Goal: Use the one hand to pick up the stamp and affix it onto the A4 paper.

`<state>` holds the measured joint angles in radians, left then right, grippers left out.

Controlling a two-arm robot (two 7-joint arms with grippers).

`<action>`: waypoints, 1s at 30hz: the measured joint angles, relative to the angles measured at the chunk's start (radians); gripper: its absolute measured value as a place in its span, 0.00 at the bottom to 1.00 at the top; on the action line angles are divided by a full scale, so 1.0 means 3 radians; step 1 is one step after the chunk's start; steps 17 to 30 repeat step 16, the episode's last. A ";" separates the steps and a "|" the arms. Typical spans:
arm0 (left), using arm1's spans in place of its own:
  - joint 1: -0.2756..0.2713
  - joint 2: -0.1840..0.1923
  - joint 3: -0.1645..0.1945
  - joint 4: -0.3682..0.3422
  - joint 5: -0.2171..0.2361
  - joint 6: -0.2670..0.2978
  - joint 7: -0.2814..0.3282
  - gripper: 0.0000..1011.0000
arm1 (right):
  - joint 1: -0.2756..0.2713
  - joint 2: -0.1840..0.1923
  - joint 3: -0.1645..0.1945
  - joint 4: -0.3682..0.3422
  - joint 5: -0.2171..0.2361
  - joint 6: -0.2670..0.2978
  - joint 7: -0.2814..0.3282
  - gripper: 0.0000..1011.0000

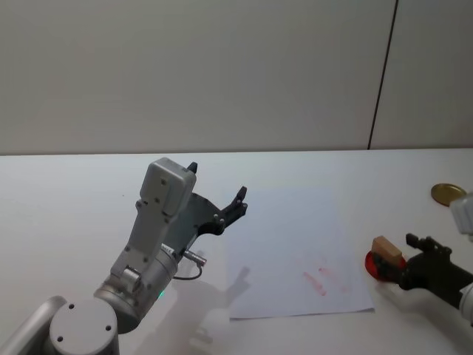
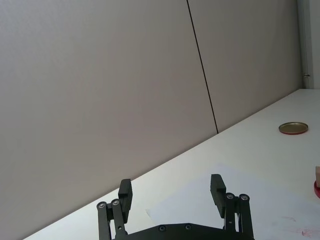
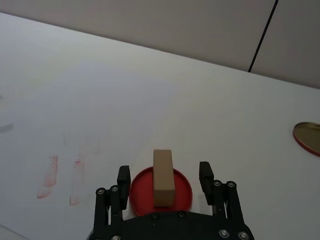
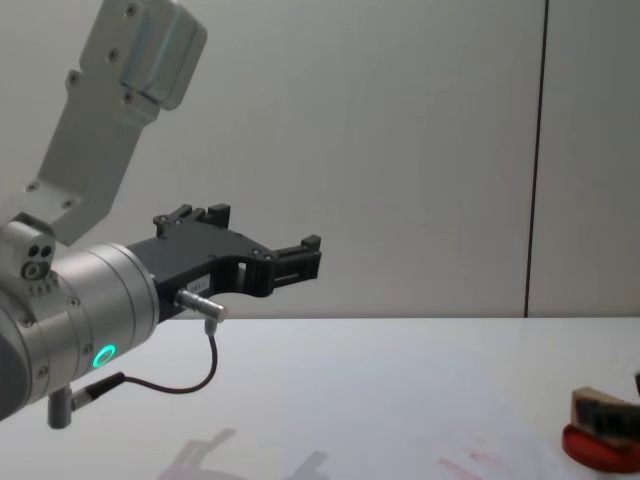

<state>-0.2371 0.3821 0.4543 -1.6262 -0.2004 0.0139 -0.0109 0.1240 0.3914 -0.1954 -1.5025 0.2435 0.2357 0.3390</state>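
Observation:
The stamp (image 1: 386, 250), a small tan wooden block, stands on a round red ink pad (image 1: 372, 265) just right of the A4 paper (image 1: 295, 251). My right gripper (image 1: 397, 259) reaches in from the right. In the right wrist view the stamp (image 3: 163, 177) sits between the fingers of this gripper (image 3: 164, 175), which is open with a gap on each side. The paper (image 3: 100, 115) carries faint red marks. My left gripper (image 1: 216, 181) is raised above the table left of the paper, open and empty; its own wrist view shows this gripper (image 2: 171, 185) the same way.
A flat gold lid (image 1: 448, 194) lies on the white table (image 1: 74, 192) at the far right, beyond the ink pad. A grey wall with a dark vertical seam stands behind the table. From the chest, the stamp (image 4: 605, 412) sits at the lower right.

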 joint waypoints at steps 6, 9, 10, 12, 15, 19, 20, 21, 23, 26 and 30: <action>0.0000 0.0000 0.0000 0.0000 0.0000 0.0000 0.0000 0.98 | 0.0011 -0.0005 0.0014 -0.0096 0.0028 -0.0087 -0.0052 0.95; 0.0000 0.0000 0.0000 0.0000 0.0000 0.0000 0.0000 0.98 | 0.0023 -0.0011 0.0020 -0.0151 0.0040 -0.0127 -0.0086 0.99; 0.0000 0.0000 0.0000 0.0000 0.0000 0.0000 0.0000 0.98 | 0.0026 -0.0013 0.0020 -0.0163 0.0041 -0.0134 -0.0094 0.99; 0.0000 0.0000 0.0000 0.0000 0.0000 0.0000 0.0000 0.98 | 0.0036 -0.0020 0.0022 -0.0197 0.0048 -0.0154 -0.0117 0.99; 0.0000 0.0000 0.0000 0.0000 0.0000 0.0000 0.0000 0.98 | 0.0046 -0.0028 0.0024 -0.0234 0.0053 -0.0176 -0.0141 0.99; 0.0000 0.0000 0.0000 0.0000 0.0000 0.0000 0.0000 0.98 | 0.0049 -0.0029 0.0025 -0.0242 0.0055 -0.0182 -0.0147 0.99; 0.0000 0.0000 0.0000 0.0000 0.0000 0.0000 0.0000 0.98 | 0.0049 -0.0029 0.0025 -0.0242 0.0055 -0.0182 -0.0147 0.99; 0.0000 0.0000 0.0000 0.0000 0.0000 0.0000 0.0000 0.98 | 0.0049 -0.0029 0.0025 -0.0242 0.0055 -0.0182 -0.0147 0.99; 0.0000 0.0000 0.0000 0.0000 0.0000 0.0000 0.0000 0.98 | 0.0049 -0.0029 0.0025 -0.0242 0.0055 -0.0182 -0.0147 0.99; 0.0000 0.0000 0.0000 0.0000 0.0000 0.0000 0.0000 0.98 | 0.0049 -0.0029 0.0025 -0.0242 0.0055 -0.0182 -0.0147 0.99; 0.0000 0.0000 0.0000 0.0000 0.0000 0.0000 0.0000 0.98 | 0.0049 -0.0029 0.0025 -0.0242 0.0055 -0.0182 -0.0147 0.99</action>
